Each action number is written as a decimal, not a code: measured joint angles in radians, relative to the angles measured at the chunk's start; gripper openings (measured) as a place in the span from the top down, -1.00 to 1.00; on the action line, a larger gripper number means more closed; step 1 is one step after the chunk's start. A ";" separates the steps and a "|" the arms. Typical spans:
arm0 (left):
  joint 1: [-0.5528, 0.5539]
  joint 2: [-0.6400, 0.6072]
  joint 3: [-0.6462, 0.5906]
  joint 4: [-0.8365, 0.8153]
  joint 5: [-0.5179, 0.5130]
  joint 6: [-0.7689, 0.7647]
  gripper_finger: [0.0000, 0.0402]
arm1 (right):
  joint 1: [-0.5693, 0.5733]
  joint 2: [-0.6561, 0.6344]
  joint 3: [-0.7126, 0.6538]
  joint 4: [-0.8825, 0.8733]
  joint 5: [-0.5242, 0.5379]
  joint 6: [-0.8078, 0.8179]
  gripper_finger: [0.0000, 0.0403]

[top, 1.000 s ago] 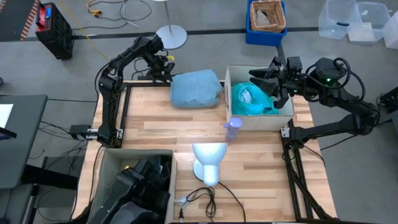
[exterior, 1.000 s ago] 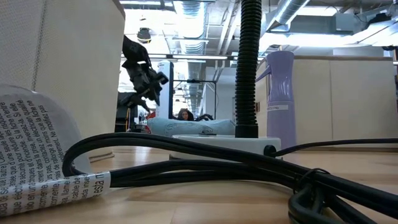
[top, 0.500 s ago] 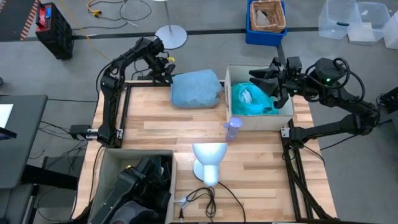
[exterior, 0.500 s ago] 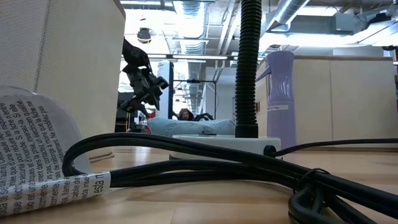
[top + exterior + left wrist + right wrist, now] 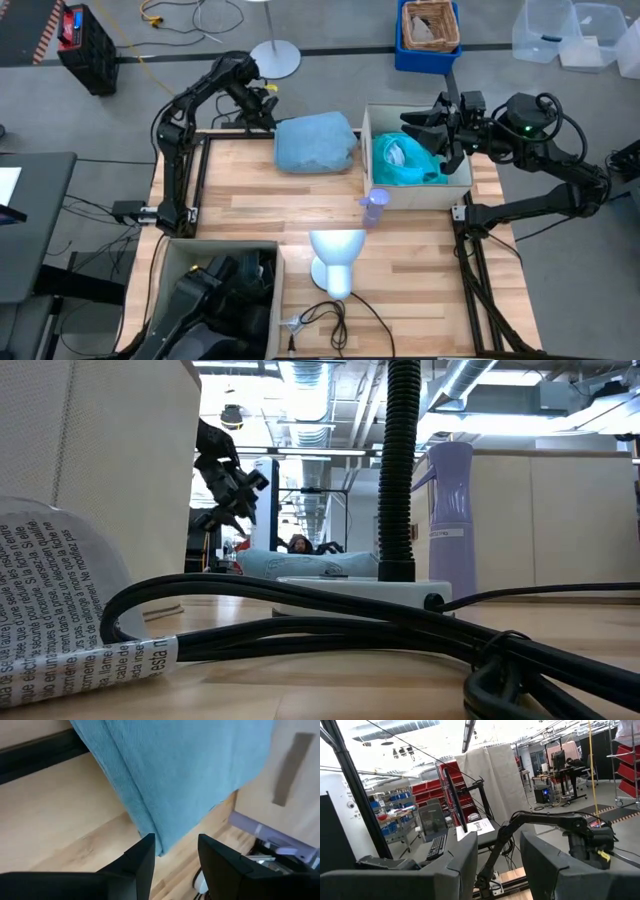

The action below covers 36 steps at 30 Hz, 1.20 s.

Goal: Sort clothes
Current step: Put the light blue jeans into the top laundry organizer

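The pale blue garment (image 5: 315,142) lies bunched on the table's far middle and also shows in the left wrist view (image 5: 190,770). My left gripper (image 5: 262,110) is open and hovers over the garment's left edge, its fingers (image 5: 145,865) touching nothing. The bright teal shirt (image 5: 405,162) lies in the beige box (image 5: 367,150) at the far right. My right gripper (image 5: 425,125) is open and empty above that box. Dark clothes (image 5: 235,290) lie in a second box (image 5: 170,260) at the near left; I cannot tell the black garment from the jeans.
A lilac bottle (image 5: 374,208) stands at the right box's near left corner. A white desk lamp stands on the near middle, with black cables (image 5: 330,315) at the near edge. Bare wood lies between the two boxes.
My left gripper has shifted a little up, staying open beside the pale blue garment's left end. The garment lies as before.
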 joint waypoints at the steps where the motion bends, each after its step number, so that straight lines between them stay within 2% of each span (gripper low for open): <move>1: 0.004 -0.008 0.000 0.001 0.003 0.000 0.29 | 0.000 0.000 0.000 0.000 0.000 0.000 0.20; 8: 0.043 -0.083 0.000 0.002 0.014 0.005 0.29 | -0.001 0.000 0.000 0.000 0.000 -0.002 0.20; 13: 0.061 -0.172 0.000 -0.039 0.140 0.049 0.29 | -0.001 0.000 0.000 0.000 0.000 -0.002 0.20; 16: 0.061 -0.239 0.000 -0.039 0.162 0.094 0.29 | -0.002 0.000 0.000 0.000 0.000 -0.004 0.20; 18: 0.060 -0.272 0.001 0.015 0.104 0.079 0.29 | -0.008 0.000 0.000 0.000 0.000 -0.007 0.20; 20: 0.060 -0.280 0.002 0.103 -0.021 0.006 0.29 | -0.021 0.000 0.000 0.000 0.000 -0.008 0.20; 22: 0.063 -0.262 0.002 0.168 -0.095 -0.043 0.29 | -0.035 0.000 0.000 0.000 0.000 -0.009 0.20; 26: 0.062 -0.192 0.000 0.231 -0.106 -0.116 0.29 | -0.062 0.000 0.000 0.004 0.000 -0.008 0.20; 30: 0.054 -0.088 -0.001 0.240 -0.179 -0.139 0.29 | -0.068 0.000 0.000 0.010 0.000 -0.002 0.20; 36: 0.053 0.021 -0.001 0.229 -0.235 -0.136 0.29 | -0.066 0.000 0.000 0.011 0.000 0.020 0.20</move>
